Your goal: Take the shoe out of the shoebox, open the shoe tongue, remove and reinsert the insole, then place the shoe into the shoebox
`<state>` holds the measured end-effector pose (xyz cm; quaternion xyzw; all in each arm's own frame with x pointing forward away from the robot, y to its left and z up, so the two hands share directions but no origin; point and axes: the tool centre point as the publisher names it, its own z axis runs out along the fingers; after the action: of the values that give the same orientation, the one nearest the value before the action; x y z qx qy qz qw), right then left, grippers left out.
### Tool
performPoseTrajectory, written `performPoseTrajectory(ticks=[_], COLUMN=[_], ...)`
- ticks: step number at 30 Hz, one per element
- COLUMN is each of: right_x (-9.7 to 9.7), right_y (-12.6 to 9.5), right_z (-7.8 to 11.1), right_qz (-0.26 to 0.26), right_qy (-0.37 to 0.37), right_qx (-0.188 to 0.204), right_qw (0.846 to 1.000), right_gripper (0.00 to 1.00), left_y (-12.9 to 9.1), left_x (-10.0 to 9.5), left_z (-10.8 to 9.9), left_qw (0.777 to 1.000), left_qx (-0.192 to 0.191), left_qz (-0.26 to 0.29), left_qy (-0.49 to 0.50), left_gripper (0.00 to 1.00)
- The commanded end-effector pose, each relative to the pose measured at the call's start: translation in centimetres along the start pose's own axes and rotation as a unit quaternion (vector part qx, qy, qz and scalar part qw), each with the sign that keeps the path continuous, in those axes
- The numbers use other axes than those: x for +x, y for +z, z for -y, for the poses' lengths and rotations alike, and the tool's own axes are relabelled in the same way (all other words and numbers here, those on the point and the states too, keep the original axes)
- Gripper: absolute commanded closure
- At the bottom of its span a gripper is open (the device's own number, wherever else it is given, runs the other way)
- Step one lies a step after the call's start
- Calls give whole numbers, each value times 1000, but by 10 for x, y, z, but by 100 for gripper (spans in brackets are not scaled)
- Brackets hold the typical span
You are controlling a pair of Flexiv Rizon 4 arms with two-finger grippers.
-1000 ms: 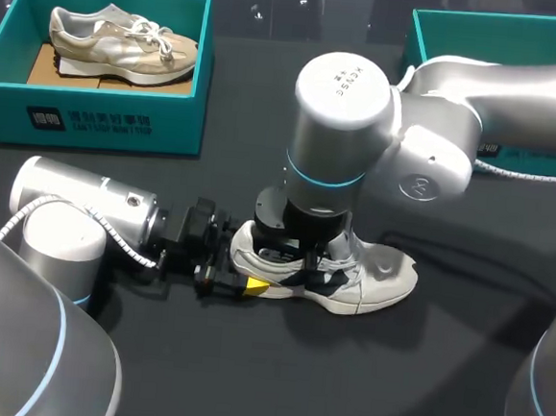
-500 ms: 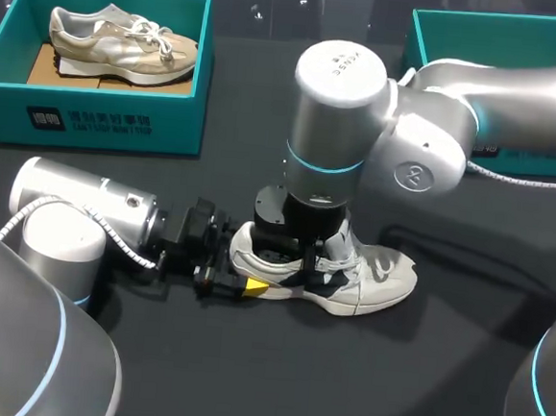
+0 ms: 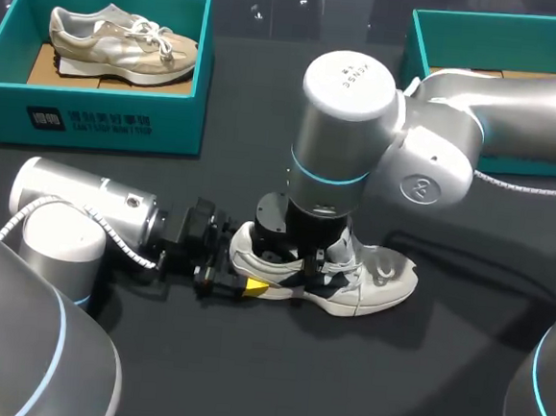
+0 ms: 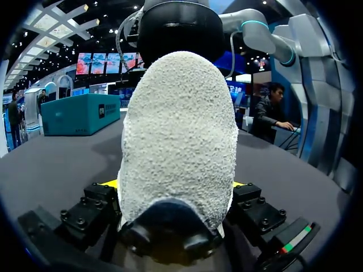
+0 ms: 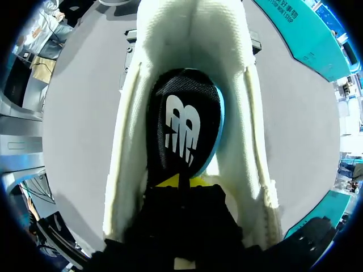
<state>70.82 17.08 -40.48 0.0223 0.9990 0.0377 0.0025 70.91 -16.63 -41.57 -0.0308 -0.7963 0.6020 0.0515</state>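
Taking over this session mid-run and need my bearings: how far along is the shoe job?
Done: the shoe is out, lying on the table, its opening spread wide. In hand: the left gripper clamps its heel while the right gripper is down inside at the insole; whether that is coming out or going back, I cannot tell. Left: returning the shoe to a shoebox.

The shoe (image 3: 368, 285) is pale mesh cloth, its heel (image 4: 178, 136) rough, pebbly fleece, its lining soft padded fabric. The insole (image 5: 184, 127) is fine black mesh cloth with a smooth white print. The right arm (image 3: 347, 127) has a smooth, satin silver shell. The desk (image 3: 245, 379) is dark and matt; the left shoebox (image 3: 102, 122) is matt teal card.
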Motion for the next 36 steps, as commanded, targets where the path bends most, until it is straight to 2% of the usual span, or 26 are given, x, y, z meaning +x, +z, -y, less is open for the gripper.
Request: performPoseTrajectory(ticks=[1,9,22,36], right_x=[8,5,1,-4], right_y=[6,-16,-26,-50], right_z=[11,21,32,26], right_qz=[8,19,26,57], right_qy=[-1,-14,-31,-84], right_qx=[-30,-71,-115,-151], right_qw=[1000,997,993,983], right_gripper=[100,100,100,100], left_y=[2,2,2,2], left_x=[-1,-1,-1,-1], left_z=[1,1,1,1], left_qw=[1000,1000,1000,1000], left_qx=[-1,-1,-1,-1], left_qz=[0,0,0,0], left_qy=[0,0,0,0], left_gripper=[100,100,100,100])
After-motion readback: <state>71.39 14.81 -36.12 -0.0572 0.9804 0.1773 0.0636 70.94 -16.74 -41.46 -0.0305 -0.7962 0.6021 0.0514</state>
